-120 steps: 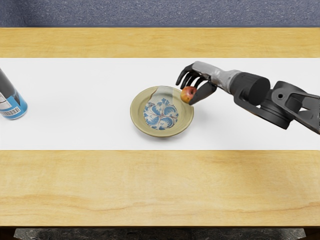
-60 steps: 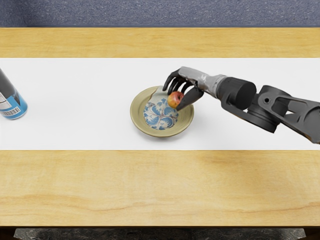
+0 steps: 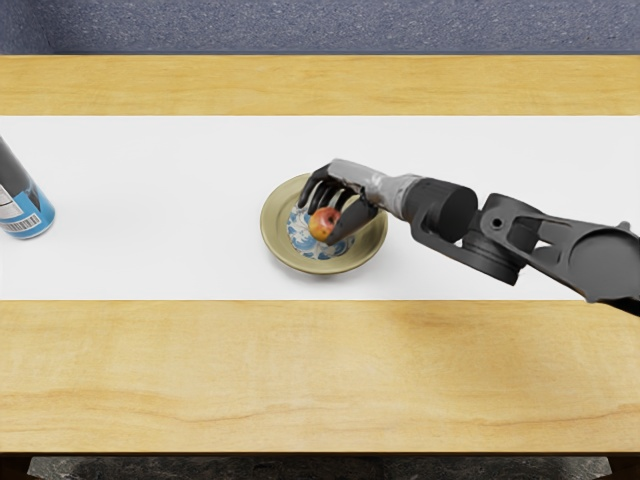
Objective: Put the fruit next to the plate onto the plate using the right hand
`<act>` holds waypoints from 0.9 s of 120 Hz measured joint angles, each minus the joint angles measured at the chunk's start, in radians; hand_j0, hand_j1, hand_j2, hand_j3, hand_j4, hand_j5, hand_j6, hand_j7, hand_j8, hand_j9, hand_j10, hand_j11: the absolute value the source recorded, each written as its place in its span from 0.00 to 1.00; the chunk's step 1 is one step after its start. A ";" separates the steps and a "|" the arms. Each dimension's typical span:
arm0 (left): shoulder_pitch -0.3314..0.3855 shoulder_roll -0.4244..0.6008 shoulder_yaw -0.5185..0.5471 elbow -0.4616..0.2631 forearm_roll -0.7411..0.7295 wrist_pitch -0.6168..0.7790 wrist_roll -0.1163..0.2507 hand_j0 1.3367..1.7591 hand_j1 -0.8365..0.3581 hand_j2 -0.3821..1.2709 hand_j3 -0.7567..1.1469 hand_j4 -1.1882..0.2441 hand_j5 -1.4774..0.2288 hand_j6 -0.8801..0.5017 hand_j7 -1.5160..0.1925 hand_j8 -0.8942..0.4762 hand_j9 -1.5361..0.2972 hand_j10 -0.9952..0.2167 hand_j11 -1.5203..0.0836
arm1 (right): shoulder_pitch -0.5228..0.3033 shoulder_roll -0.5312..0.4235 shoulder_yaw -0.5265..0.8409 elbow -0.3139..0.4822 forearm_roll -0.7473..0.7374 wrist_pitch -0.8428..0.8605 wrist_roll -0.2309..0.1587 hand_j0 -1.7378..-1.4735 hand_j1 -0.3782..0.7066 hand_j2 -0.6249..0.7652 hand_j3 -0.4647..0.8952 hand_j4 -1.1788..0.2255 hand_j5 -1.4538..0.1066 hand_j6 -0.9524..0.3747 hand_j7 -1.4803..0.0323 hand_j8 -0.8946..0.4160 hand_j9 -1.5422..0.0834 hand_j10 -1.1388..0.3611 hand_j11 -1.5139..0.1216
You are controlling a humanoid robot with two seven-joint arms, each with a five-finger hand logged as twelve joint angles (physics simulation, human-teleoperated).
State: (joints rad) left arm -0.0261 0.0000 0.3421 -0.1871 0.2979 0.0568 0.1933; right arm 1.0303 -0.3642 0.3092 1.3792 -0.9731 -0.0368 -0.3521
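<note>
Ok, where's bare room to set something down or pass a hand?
Bare: the white runner between the can and the plate, and the wooden strip along the near edge. Crowded: the plate itself, where the right hand holds the apple, and the runner under its arm.

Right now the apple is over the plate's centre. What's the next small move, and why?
Probably ease down slightly, then open the grip. The right robot hand holds the apple over the patterned middle of the plate, well inside the rim. This view doesn't show whether the apple touches the plate yet, so a short descent first should keep it from dropping and rolling.
</note>
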 joint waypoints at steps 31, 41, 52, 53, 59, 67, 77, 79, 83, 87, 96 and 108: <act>0.000 0.000 0.000 0.000 0.000 0.000 0.000 0.76 0.75 0.26 0.40 0.66 0.68 0.46 0.70 0.48 0.67 0.62 0.75 | -0.001 0.007 -0.012 -0.001 -0.002 -0.015 -0.006 0.30 0.52 0.51 0.34 0.49 0.51 0.34 0.55 0.36 0.55 0.44 0.53; 0.000 0.000 0.000 0.000 0.000 0.000 0.000 0.76 0.75 0.26 0.40 0.66 0.68 0.46 0.70 0.48 0.67 0.62 0.75 | -0.001 0.012 -0.012 -0.001 -0.003 -0.035 -0.011 0.30 0.42 0.48 0.34 0.56 0.60 0.42 0.64 0.43 0.64 0.51 0.62; 0.000 0.000 0.000 0.000 0.000 0.000 0.000 0.76 0.75 0.26 0.40 0.66 0.68 0.46 0.70 0.48 0.67 0.62 0.75 | 0.000 0.013 -0.012 0.000 -0.003 -0.045 -0.013 0.30 0.33 0.46 0.34 0.63 0.68 0.49 0.72 0.48 0.71 0.56 0.69; 0.000 0.000 0.000 0.000 0.000 0.000 0.000 0.76 0.75 0.26 0.40 0.66 0.68 0.46 0.70 0.48 0.67 0.62 0.75 | 0.000 0.013 -0.012 0.000 -0.003 -0.046 -0.013 0.30 0.33 0.46 0.34 0.63 0.68 0.50 0.73 0.48 0.71 0.57 0.69; 0.000 0.000 0.000 0.000 0.000 0.000 0.000 0.76 0.75 0.26 0.40 0.66 0.68 0.46 0.70 0.48 0.67 0.62 0.75 | 0.002 0.011 -0.009 0.001 -0.003 -0.048 -0.014 0.30 0.30 0.46 0.34 0.65 0.71 0.52 0.75 0.50 0.74 0.59 0.72; 0.000 0.000 0.000 0.000 0.000 0.000 0.000 0.76 0.75 0.26 0.40 0.66 0.68 0.46 0.70 0.48 0.67 0.62 0.75 | 0.003 -0.003 0.002 0.002 0.003 -0.049 -0.014 0.30 0.25 0.45 0.34 0.69 0.75 0.55 0.79 0.53 0.77 0.62 0.75; 0.000 0.000 0.000 0.000 0.000 0.000 0.000 0.76 0.75 0.26 0.40 0.66 0.68 0.46 0.70 0.48 0.67 0.62 0.75 | 0.002 -0.034 0.025 0.005 0.022 -0.043 -0.012 0.30 0.20 0.45 0.34 0.72 0.80 0.60 0.84 0.57 0.82 0.65 0.80; 0.000 0.000 0.000 0.000 0.000 0.000 0.000 0.76 0.75 0.26 0.40 0.66 0.68 0.46 0.70 0.48 0.67 0.62 0.75 | 0.002 -0.042 0.029 0.006 0.031 -0.038 -0.011 0.30 0.19 0.45 0.34 0.73 0.80 0.60 0.85 0.57 0.83 0.66 0.80; 0.000 0.000 0.000 0.000 0.000 0.000 0.000 0.76 0.75 0.26 0.40 0.66 0.68 0.46 0.70 0.48 0.67 0.62 0.75 | 0.001 -0.061 0.040 0.009 0.056 -0.022 -0.008 0.30 0.17 0.45 0.34 0.74 0.82 0.61 0.86 0.59 0.84 0.67 0.82; 0.000 0.000 0.000 0.000 0.000 0.000 0.000 0.76 0.75 0.26 0.40 0.66 0.68 0.46 0.70 0.48 0.67 0.62 0.75 | 0.001 -0.083 0.057 0.013 0.085 0.006 -0.006 0.30 0.16 0.45 0.34 0.75 0.83 0.62 0.87 0.59 0.85 0.68 0.83; 0.000 0.000 0.000 0.000 0.000 0.000 0.000 0.76 0.75 0.26 0.40 0.66 0.68 0.46 0.70 0.48 0.67 0.62 0.75 | 0.000 -0.138 0.102 0.017 0.169 0.102 -0.003 0.30 0.13 0.45 0.34 0.77 0.85 0.64 0.89 0.61 0.87 0.69 0.85; -0.002 0.000 -0.001 -0.002 0.000 0.000 0.000 0.76 0.75 0.26 0.40 0.66 0.68 0.46 0.70 0.48 0.67 0.62 0.75 | -0.001 -0.224 0.168 0.018 0.298 0.266 -0.001 0.30 0.11 0.45 0.34 0.78 0.87 0.66 0.91 0.62 0.89 0.71 0.86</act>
State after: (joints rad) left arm -0.0284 0.0000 0.3414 -0.1896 0.2979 0.0568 0.1932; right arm 1.0296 -0.5880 0.4772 1.3968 -0.6748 0.2295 -0.3527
